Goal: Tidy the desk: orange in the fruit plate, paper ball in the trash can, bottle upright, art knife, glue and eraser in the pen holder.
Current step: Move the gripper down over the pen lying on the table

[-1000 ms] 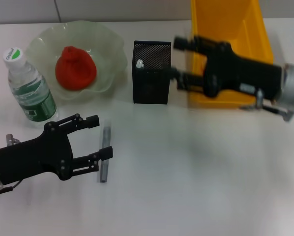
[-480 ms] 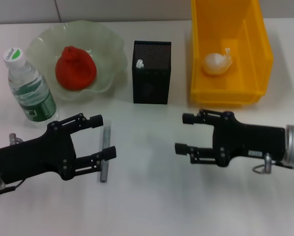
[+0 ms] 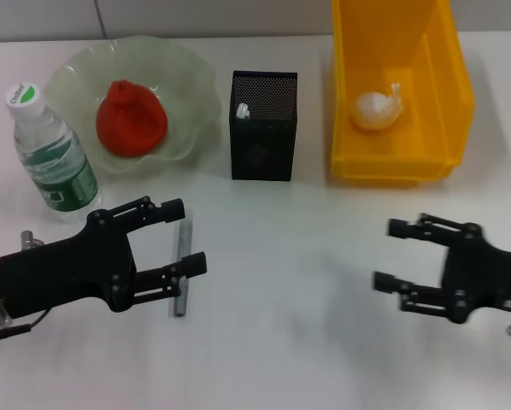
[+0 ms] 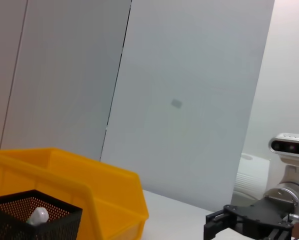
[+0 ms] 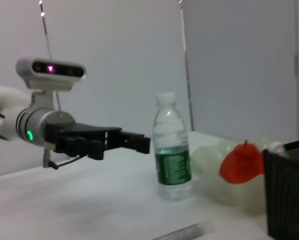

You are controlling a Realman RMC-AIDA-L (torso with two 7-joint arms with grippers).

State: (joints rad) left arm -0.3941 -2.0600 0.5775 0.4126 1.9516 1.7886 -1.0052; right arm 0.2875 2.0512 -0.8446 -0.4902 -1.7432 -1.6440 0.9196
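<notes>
Yellow trash can (image 3: 401, 162) at upper right holds the paper ball (image 3: 376, 110). Since a moment ago the right gripper (image 3: 390, 254) has drawn back toward the lower right, fingers spread and empty. At lower left, the left gripper (image 3: 184, 234) stays spread high above the grey art knife (image 3: 181, 266).

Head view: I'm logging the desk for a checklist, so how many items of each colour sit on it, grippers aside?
Red: 1, orange
Green: 2, fruit plate, bottle
Black: 1, pen holder
Yellow: 1, trash can
White: 2, paper ball, small item in the pen holder
Grey: 1, art knife
Total: 8
</notes>
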